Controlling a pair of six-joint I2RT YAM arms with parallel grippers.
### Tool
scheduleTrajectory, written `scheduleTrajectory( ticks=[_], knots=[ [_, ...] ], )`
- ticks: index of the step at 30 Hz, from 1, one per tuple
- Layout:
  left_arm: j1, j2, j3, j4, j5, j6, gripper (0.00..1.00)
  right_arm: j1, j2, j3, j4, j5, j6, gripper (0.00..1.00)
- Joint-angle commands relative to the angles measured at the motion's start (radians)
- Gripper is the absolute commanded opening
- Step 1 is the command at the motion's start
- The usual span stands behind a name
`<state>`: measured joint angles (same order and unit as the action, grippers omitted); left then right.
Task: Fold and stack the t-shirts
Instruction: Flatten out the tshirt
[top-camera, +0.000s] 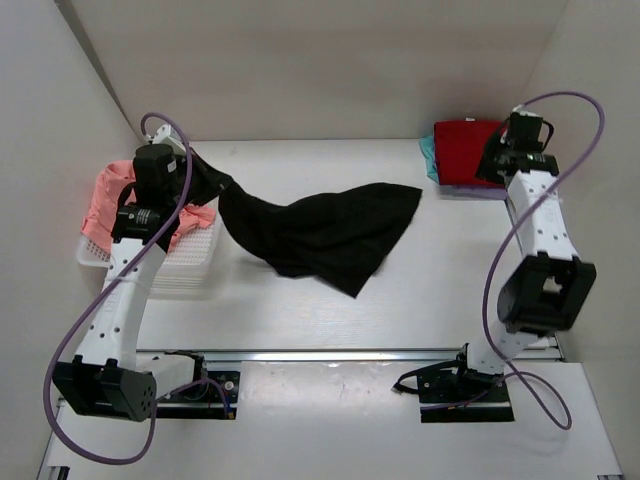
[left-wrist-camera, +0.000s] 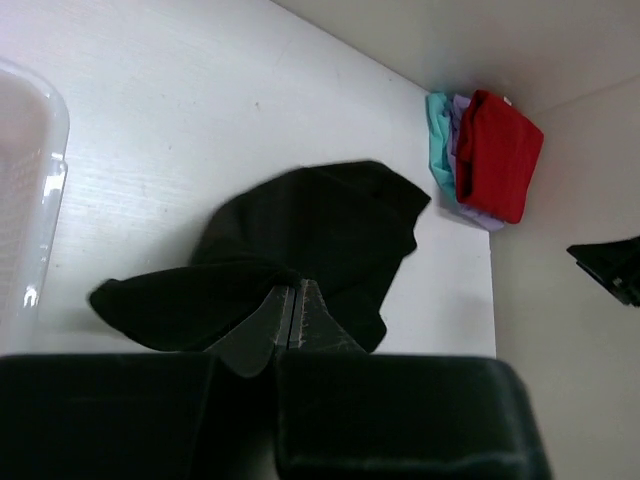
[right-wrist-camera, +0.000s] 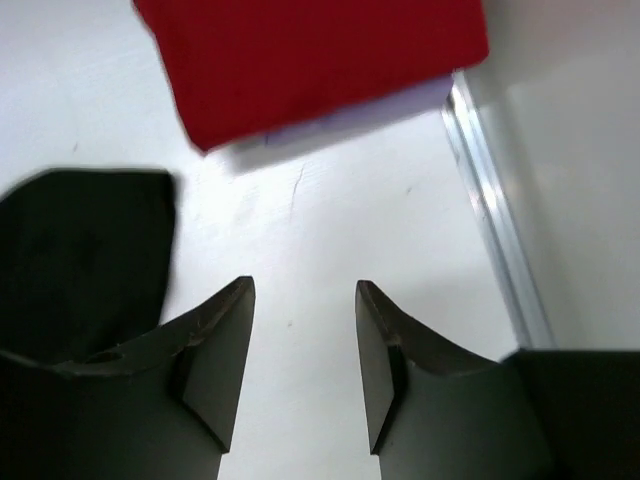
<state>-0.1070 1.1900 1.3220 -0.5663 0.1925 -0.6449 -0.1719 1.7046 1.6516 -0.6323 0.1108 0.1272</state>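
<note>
1. Top external view: left claw (top-camera: 183, 155) is clamped shut on an edge of the large black cloth t-shirt (top-camera: 330, 230), lifted beside the white mesh basket (top-camera: 195, 265). The rest trails mid-counter (top-camera: 300, 320).
2. Right claw (right-wrist-camera: 305, 290) is parted and empty beside the folded red t-shirt (top-camera: 465, 150), apart from the black cloth.
3. Best: spread it flat, with the right claw taking the far edge.

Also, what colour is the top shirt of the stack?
The top shirt is red; the right wrist view shows it best.
</note>
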Motion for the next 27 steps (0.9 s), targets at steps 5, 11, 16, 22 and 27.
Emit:
scheduleTrajectory(
  ticks=[5, 11, 16, 22, 27],
  knots=[
    [-0.025, -0.107, -0.164, 0.036, 0.059, -0.012, 0.0, 0.09, -0.445, -0.459, 0.094, -0.307, 0.04, 0.28],
    [-0.039, -0.15, -0.247, 0.037, 0.062, -0.015, 0.0, 0.504, -0.413, -0.699, 0.319, -0.418, 0.205, 0.1],
    [-0.048, -0.145, -0.228, 0.032, 0.045, -0.007, 0.0, 0.708, -0.257, -0.699, 0.399, -0.401, 0.221, 0.2],
    [-0.062, -0.164, -0.245, 0.023, 0.048, -0.006, 0.0, 0.781, -0.077, -0.626, 0.41, -0.338, 0.172, 0.28],
    [-0.057, -0.184, -0.264, 0.006, 0.044, -0.001, 0.0, 0.837, 0.021, -0.567, 0.37, -0.292, 0.146, 0.35]
  ],
)
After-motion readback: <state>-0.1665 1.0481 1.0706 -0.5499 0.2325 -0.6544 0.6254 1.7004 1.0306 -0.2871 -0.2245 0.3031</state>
